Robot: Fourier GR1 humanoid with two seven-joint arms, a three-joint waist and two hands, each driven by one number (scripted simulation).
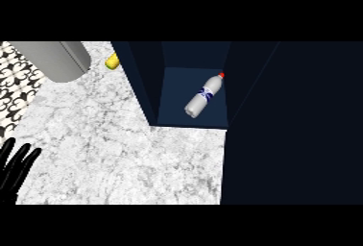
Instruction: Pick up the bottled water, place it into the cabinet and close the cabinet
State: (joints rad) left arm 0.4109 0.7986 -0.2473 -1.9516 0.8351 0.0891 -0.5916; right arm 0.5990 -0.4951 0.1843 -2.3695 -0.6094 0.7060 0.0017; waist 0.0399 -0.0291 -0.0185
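Observation:
The water bottle (204,96), whitish-grey with a blue label and a red cap, lies on its side on the floor of the dark blue cabinet (142,81). The cabinet's front stands open toward me. A large dark blue panel (297,125), apparently the cabinet's door, fills the right side of the view. My left hand (13,169) rests at the lower left edge with its fingers straight and pointing up, far from the bottle. My right hand does not show.
A grey rounded appliance (58,58) stands at the back left of the marble counter (120,153). A small yellow object (112,62) lies between it and the cabinet. Patterned tiles (14,81) line the left edge.

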